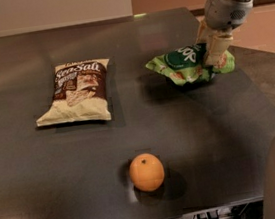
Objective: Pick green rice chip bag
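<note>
At the far right of the bench [58, 157], the gripper [213, 53] sits on the right end of the green rice chip bag [182, 65], its fingers [218, 45] seemingly clamped on it. This looks like the grasp step, and the next move calls for a straight lift.

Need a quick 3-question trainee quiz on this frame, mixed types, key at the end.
1. True or false: in the camera view, the Sea Salt bag lies left of the green rice chip bag.
2. Where is the gripper? A. Over the Sea Salt bag. B. Closed on the green rice chip bag's right end. C. Off to the side of the table, holding nothing.
3. Which thing sits nearest the table's front edge?
Key: 1 true; 2 B; 3 the orange.
</note>
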Motion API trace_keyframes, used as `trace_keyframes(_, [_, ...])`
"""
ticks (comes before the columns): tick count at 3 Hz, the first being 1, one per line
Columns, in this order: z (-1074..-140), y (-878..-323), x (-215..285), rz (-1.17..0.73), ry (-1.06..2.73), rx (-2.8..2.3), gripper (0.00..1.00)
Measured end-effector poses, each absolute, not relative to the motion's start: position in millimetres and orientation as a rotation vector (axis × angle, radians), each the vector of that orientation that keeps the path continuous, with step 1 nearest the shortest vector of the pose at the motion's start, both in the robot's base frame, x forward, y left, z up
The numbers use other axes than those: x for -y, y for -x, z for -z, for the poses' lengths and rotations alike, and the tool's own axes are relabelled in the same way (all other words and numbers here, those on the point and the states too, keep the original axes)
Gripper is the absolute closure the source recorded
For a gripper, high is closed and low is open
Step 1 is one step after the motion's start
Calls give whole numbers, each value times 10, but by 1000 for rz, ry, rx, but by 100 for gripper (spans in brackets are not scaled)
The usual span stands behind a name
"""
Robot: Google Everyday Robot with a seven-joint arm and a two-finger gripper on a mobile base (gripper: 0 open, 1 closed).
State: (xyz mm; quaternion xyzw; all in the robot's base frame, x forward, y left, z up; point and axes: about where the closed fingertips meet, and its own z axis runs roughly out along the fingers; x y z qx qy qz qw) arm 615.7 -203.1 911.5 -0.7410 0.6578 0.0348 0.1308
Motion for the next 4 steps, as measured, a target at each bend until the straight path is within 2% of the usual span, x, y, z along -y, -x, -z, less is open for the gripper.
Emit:
trace_keyframes(2, [-9771, -6030, 1734, -54, 2209, -1639, 100])
trace_keyframes(4, [-9946, -6067, 1598, 2, 2224, -1535, 100])
